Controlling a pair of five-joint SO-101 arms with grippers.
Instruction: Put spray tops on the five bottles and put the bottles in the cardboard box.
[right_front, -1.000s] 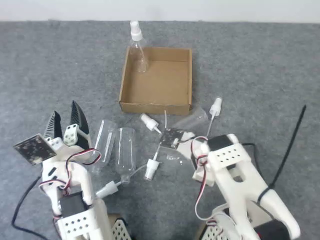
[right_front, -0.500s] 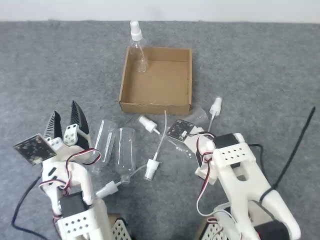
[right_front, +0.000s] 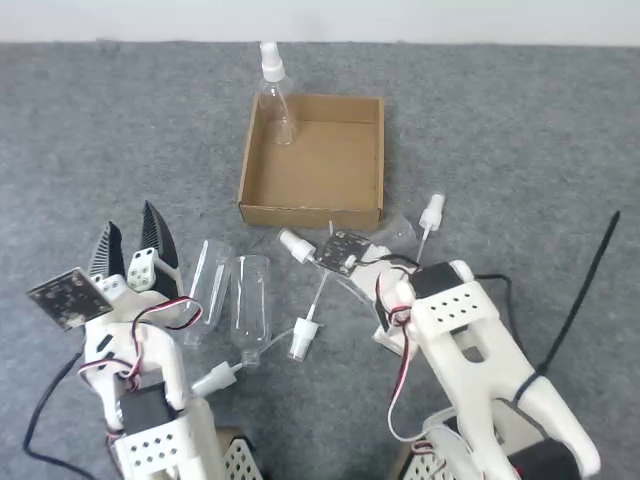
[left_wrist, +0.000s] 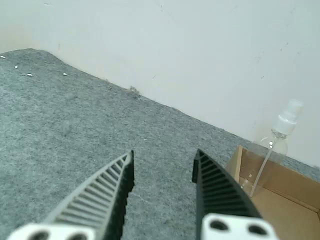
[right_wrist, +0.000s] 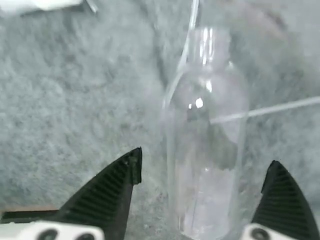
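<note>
A capped clear bottle stands upright in the far left corner of the cardboard box; the left wrist view shows that bottle and the box beyond my open left gripper. My left gripper is raised over the carpet left of two bare bottles lying side by side. My right gripper is open and straddles a third bare bottle lying on the carpet, without touching it. Loose spray tops lie around.
The right arm reaches in from the front right, its wrist board just in front of the box's near wall. Grey carpet stretches to the right of the box, with a pale wall behind.
The right arm's wrist moved forward toward the box, swinging right and then back left over the lying bottle. The left arm has stayed still.
</note>
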